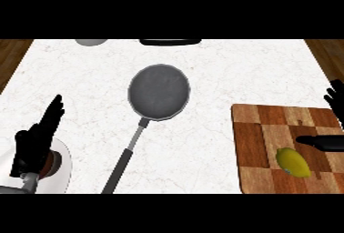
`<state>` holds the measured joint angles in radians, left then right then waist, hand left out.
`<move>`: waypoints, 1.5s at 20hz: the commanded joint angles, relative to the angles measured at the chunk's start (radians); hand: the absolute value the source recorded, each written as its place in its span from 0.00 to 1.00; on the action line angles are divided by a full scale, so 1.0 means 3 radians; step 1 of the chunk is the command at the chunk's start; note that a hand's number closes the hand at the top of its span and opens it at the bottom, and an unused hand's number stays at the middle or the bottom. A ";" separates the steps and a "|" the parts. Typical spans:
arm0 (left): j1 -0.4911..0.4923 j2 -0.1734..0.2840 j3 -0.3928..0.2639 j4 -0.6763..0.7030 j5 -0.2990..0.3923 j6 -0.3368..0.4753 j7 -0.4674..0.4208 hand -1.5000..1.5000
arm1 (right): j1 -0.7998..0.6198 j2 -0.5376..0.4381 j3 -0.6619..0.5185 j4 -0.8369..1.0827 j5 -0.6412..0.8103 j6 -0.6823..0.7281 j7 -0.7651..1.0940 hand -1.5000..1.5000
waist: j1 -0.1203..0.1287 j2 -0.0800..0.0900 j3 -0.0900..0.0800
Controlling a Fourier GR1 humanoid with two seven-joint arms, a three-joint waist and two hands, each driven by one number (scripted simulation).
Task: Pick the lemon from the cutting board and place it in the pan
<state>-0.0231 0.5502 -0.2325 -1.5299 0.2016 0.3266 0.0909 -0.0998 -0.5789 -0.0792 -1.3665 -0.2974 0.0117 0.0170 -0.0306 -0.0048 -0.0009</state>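
White marble-look worktop (222, 63), dark wood floor showing past both side edges. Left hand (37, 136) stands at the worktop's left edge, fingers straight and pointing up, holding nothing; resting. A white plate (64, 170) shows under it at the near left corner, partly hidden by the forearm. Pan (159, 91) lies mid-worktop, grey, nothing in it, its long handle (124, 159) running back toward the near edge. Two partly cut-off items at the far edge: a grey rounded one (91, 42) and a dark one (170, 42); cannot identify either. Cutting board (269, 136), chequered wood, sits at the worktop's near right corner. Lemon (293, 162) lies on the board's near middle part, untouched. Right hand (332, 123) is at the right edge, fingers spread wide and uncurled, thumb reaching over the board just beyond the lemon; no contact seen. Risks, as judged: the lemon is rounded and may roll along the board if the thumb or a finger nudges it before the fingers close. The hand is mostly out of frame, so alignment is hard to check. On the carry leftward, a low path could clip the pan's rim or handle and shift the pan.
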 commanded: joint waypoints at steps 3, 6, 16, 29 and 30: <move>0.0301 -0.0033 -0.0216 -0.0138 -0.0195 -0.0008 -0.0058 0.50 | 0.0588 -0.0697 -0.0156 0.0086 0.0284 0.0380 -0.0051 0.00 | 0.0047 0.0005 0.0002; 0.0156 -0.0111 -0.0249 -0.0174 -0.0221 0.0041 0.0120 0.50 | 0.0594 -0.1083 -0.0141 0.0133 0.0485 0.0706 -0.0219 0.00 | 0.0063 0.0013 0.0004; 0.0179 -0.0137 -0.0194 -0.0189 -0.0321 -0.0095 0.0097 0.50 | 0.0161 -0.1498 0.0102 0.0013 0.0443 0.1819 0.0045 0.00 | 0.0134 0.0019 0.0002; 0.0335 -0.0294 -0.0067 -0.0311 -0.0467 -0.0159 0.0125 0.50 | -0.0333 -0.0977 0.0669 -0.0834 0.0493 0.2022 0.1782 0.00 | 0.0126 0.0011 0.0001; 0.0311 -0.0232 0.0029 -0.0246 -0.0408 -0.0258 0.0079 0.50 | -0.0556 -0.0975 0.0652 -0.0825 0.0368 0.2098 0.2046 0.00 | 0.0136 0.0014 0.0000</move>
<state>0.0493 0.4686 -0.2557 -1.5850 0.0734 0.2748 0.1125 -0.1981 -0.9040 0.0910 -1.5710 -0.1592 0.6016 0.4801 0.0085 -0.0002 -0.0006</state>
